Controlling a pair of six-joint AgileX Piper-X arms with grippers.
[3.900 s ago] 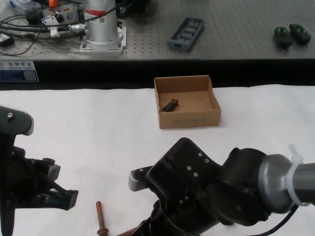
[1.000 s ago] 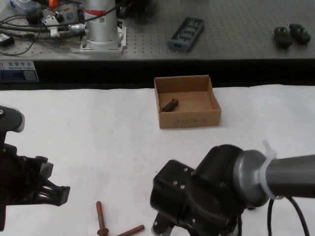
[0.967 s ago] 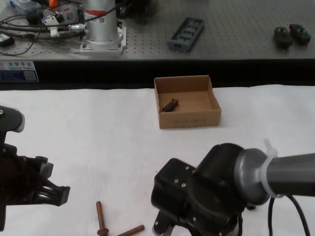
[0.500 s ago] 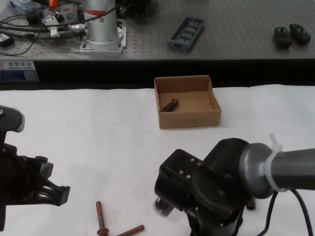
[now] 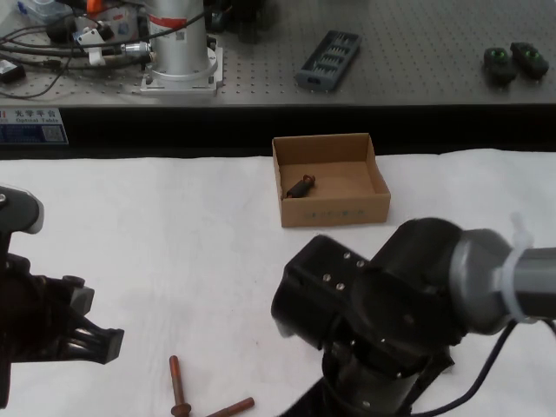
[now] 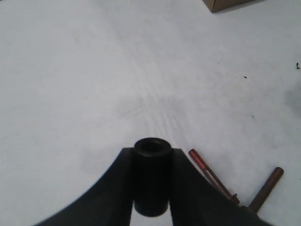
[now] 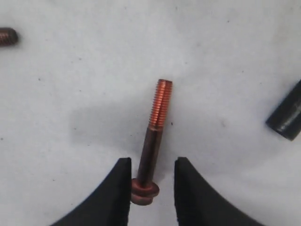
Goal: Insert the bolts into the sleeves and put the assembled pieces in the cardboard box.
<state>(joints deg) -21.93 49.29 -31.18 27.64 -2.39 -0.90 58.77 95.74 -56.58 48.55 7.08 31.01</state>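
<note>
Right claw (image 7: 153, 165) is open over the head end of a copper-coloured bolt (image 7: 157, 113) lying on the cloth. A sliver of gap shows beside the head, so it isn't gripped yet. The shank runs straight out ahead of the claw, with the threaded tip farthest away.

The left claw (image 6: 153, 151) is clamped on a black sleeve (image 6: 151, 188), whose open bore faces outward, away from the wrist. Once the bolt is gripped, I'd judge the coming move turns on bringing those two long axes into one line, thread tip to bore mouth.

From behind, the sleeve-carrying arm sits at the left edge of the worktop (image 5: 174, 261). The right arm (image 5: 391, 321) is nearer the middle, well apart from it.

The wrist views give the thread and the bore. The left one adds two spare bolts (image 6: 209, 172) on the cloth, heads close together. The right one adds a loose sleeve (image 7: 287, 117) nearby. The high view supplies the cardboard box (image 5: 334, 211) on the far side, with one assembled piece (image 5: 301, 185) inside.
</note>
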